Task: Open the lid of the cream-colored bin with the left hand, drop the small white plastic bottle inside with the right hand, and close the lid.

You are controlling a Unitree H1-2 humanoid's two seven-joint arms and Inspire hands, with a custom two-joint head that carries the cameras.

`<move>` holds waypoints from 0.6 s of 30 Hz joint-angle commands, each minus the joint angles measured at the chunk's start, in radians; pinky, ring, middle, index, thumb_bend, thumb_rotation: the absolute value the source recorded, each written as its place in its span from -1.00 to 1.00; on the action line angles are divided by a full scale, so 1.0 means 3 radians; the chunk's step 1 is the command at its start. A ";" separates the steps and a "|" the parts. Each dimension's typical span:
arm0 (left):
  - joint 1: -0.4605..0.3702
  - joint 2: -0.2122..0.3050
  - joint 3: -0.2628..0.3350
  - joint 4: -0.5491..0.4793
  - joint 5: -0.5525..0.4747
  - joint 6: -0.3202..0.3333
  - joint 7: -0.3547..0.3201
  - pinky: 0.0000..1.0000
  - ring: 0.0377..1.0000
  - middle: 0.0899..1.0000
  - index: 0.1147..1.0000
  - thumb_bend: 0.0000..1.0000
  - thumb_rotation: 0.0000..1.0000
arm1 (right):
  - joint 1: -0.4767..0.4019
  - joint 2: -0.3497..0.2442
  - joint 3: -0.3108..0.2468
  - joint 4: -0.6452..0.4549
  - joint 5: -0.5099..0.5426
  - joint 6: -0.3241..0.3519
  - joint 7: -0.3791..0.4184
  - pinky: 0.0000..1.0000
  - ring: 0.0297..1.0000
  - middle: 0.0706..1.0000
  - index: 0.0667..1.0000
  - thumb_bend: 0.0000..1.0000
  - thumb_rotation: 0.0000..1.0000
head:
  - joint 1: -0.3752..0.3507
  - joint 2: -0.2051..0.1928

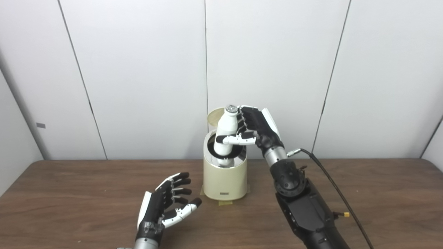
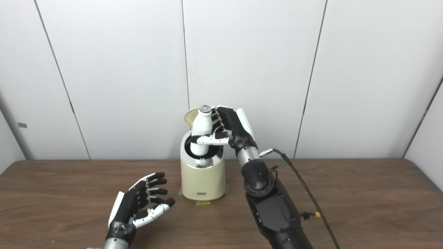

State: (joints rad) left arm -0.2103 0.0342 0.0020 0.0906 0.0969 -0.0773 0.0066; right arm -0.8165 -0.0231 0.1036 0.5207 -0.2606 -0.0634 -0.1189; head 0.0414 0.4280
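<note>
White walls behind; right hand (image 1: 254, 129) fingers clamp the light, smooth bottle (image 1: 225, 133) mid-body over the open bin (image 1: 225, 181); left hand (image 1: 166, 204) fingers spread.

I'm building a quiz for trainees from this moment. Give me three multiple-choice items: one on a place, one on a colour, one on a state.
1. Where is the bottle?
A. Lying on the table
B. Above the bin's opening, in the right hand
C. In the left hand

2. What colour is the bin?
A. Cream
B. Red
C. Blue

3. What state is the lid in?
A. Closed
C. Missing
B. Open, tipped up behind the bin

Answers:
1 B: the right hand grips it, its base at the opening.
2 A: the bin is cream.
3 B: the dark inside shows. The left hand is open.
</note>
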 commanded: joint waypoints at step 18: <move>-0.0086 0.0027 0.0014 -0.0122 -0.0048 -0.0036 -0.0012 0.13 0.31 0.46 0.52 0.34 -0.87 | -0.0017 -0.0261 0.0162 -0.0092 -0.0200 -0.0593 0.0016 -0.34 -0.26 -0.14 0.00 0.03 -1.00 | -0.0043 0.0050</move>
State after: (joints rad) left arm -0.2102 0.0395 0.0048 0.0904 0.0935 -0.0681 0.0016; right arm -0.7797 -0.0893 0.1519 0.5266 -0.3077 -0.1949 -0.1076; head 0.0276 0.4418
